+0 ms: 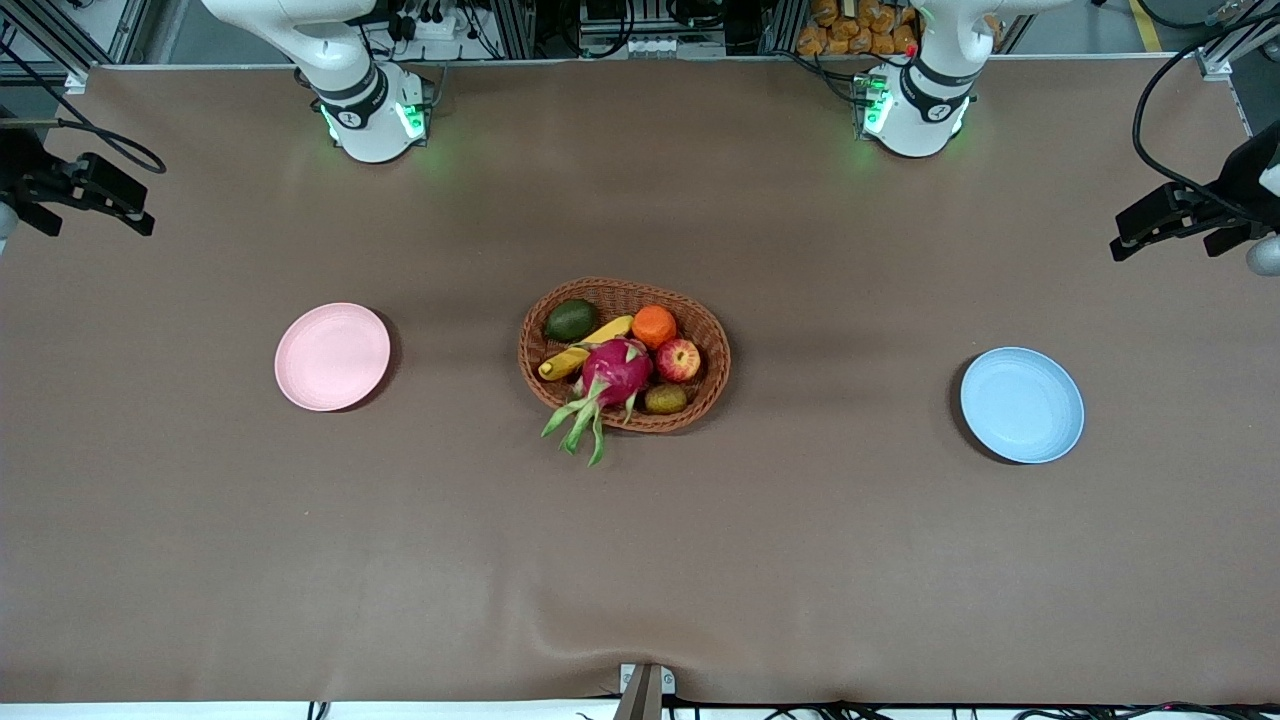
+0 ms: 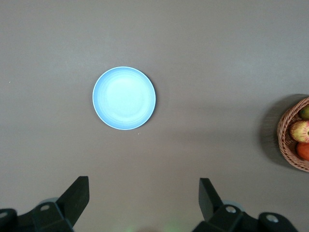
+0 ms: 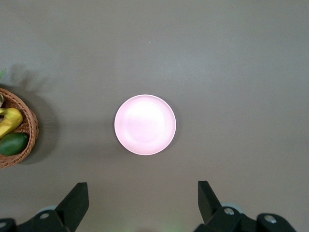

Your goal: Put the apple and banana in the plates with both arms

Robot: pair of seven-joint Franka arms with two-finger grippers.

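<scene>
Neither fruit has been moved out yet: the small round red apple with yellowish streaks (image 1: pixel 678 360) and the long curved yellow banana with brownish ends (image 1: pixel 585 349) both lie in the oval brown wicker basket (image 1: pixel 713 372) at the middle of the bench (image 1: pixel 640 560), the apple toward the left arm's end, the banana toward the right arm's end and partly under the magenta dragon fruit with green leaves (image 1: pixel 616 372). A plain orange fruit (image 1: pixel 654 326), a dark green avocado (image 1: pixel 571 320) and a small brownish-green fruit (image 1: pixel 665 399) share the basket. Both plates are bare: the round pale pink plate (image 1: pixel 332 356) sits well apart from the basket toward the right arm's end, the round light blue plate (image 1: pixel 1022 404) well apart toward the left arm's end. The left claw (image 2: pixel 143 195) hangs high over the blue plate, fingers spread wide and holding nothing; the right claw (image 3: pixel 142 200) hangs likewise over the pink plate, spread and empty. Judged from this layout, every step remains: two reaches, two grasps, two placements.
</scene>
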